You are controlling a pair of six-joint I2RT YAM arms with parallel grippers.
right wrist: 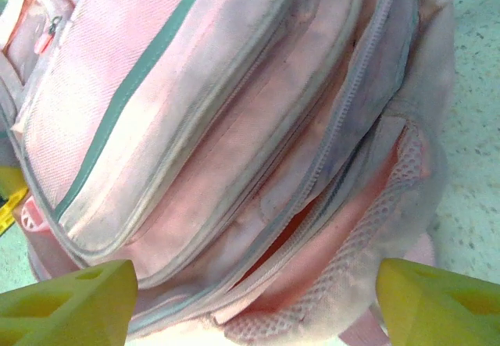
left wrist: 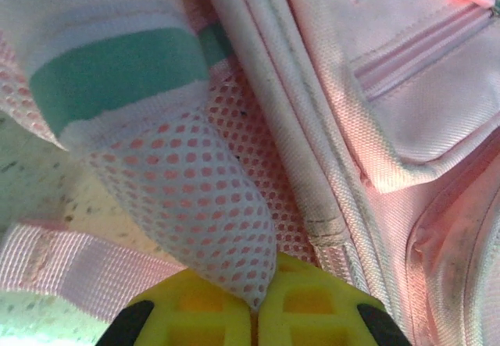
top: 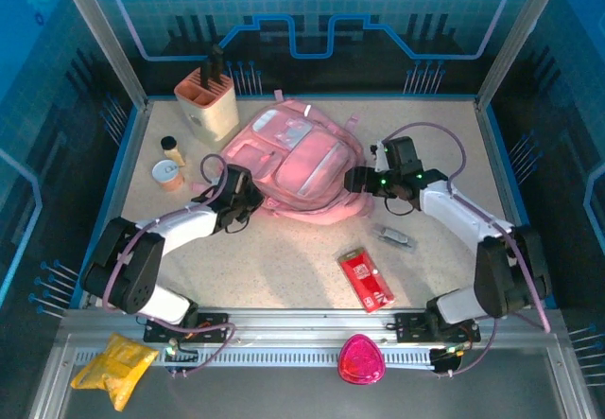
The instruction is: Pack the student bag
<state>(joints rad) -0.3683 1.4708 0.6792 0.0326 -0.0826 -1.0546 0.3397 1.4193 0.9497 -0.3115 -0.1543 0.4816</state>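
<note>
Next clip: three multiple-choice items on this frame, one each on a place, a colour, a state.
1. The red packet lies: A) on the table, between the student bag and the near edge; B) inside the bag; C) on top of the bag.
2. The bag is: A) blue; B) pink; C) green.
3. The left tool is: A) wide open; B) gripping the packet; C) shut on the bag's mesh.
Key: 1A, bare table around it; 2B, pink fabric throughout; 3C, mesh pinched between its fingers.
</note>
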